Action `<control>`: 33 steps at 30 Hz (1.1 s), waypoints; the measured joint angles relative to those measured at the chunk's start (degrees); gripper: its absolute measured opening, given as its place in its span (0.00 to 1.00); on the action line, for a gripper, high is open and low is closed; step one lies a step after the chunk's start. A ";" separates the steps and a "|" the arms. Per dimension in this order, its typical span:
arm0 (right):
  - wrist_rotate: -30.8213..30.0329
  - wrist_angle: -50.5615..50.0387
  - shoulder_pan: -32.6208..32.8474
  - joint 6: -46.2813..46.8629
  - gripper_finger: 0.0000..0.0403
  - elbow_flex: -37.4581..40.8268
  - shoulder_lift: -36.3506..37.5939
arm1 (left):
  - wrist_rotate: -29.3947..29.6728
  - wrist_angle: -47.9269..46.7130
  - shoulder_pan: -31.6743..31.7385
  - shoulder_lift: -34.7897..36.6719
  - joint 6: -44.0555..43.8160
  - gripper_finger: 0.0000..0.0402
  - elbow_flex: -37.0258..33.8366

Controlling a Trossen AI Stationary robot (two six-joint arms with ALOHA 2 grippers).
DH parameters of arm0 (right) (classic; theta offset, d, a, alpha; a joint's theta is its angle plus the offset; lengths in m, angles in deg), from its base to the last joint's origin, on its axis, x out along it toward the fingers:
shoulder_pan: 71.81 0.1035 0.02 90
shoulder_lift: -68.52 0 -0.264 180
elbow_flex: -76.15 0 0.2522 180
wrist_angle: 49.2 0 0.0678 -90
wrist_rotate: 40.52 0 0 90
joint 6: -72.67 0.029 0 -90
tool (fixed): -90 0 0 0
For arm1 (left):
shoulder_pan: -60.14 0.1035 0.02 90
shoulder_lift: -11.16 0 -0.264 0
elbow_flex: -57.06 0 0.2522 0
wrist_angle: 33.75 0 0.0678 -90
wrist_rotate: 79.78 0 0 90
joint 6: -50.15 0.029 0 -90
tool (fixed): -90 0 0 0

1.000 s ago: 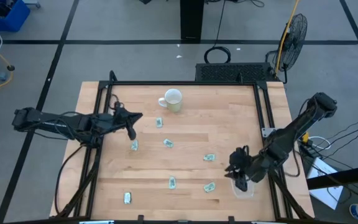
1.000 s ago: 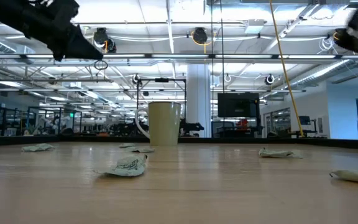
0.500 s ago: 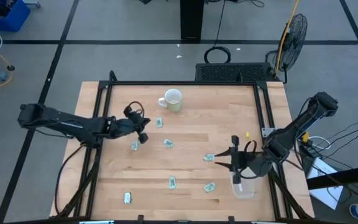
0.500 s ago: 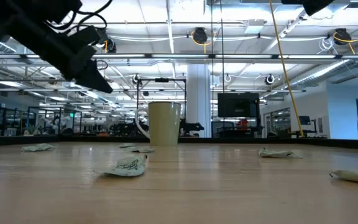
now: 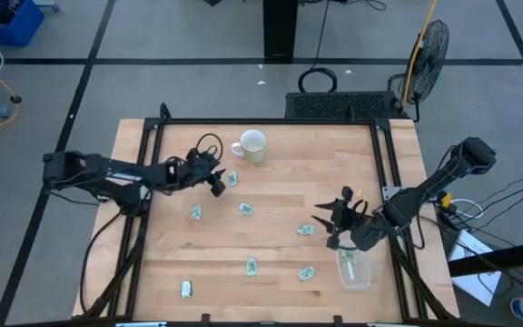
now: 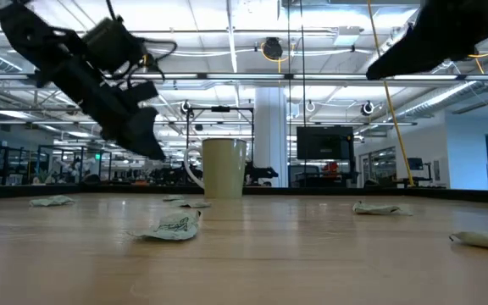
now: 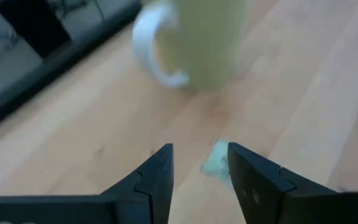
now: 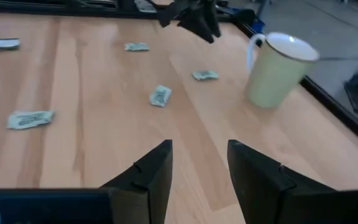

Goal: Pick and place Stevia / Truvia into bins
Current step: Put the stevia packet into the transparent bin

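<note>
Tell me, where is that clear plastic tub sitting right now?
In the high view, the clear tub sits near the table's front right corner, just below the right gripper, with a sweetener packet lying to its left.

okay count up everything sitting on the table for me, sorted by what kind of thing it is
Sweetener packets: 7 loose on the wood
White mug: 1
Clear plastic tub: 1, with something pale inside that I cannot make out
Total: 9

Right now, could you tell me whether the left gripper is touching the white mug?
Apart. The high view shows bare table between the left gripper and the mug.
</note>
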 joint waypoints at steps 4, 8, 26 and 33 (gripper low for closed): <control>0.24 0.00 -2.23 2.81 0.36 1.23 0.00 | -3.80 4.13 2.79 -6.43 0.08 0.40 0.00; 0.30 0.10 -4.00 3.55 0.37 1.29 0.02 | -8.48 11.18 4.01 -12.73 0.08 0.40 0.00; 3.36 0.09 -4.30 3.77 0.36 1.31 0.04 | -4.70 15.84 3.02 -20.66 -0.21 0.14 0.04; 3.30 0.43 -4.75 7.01 0.36 1.48 0.02 | -9.48 24.85 -1.82 -19.04 -4.80 0.04 -0.14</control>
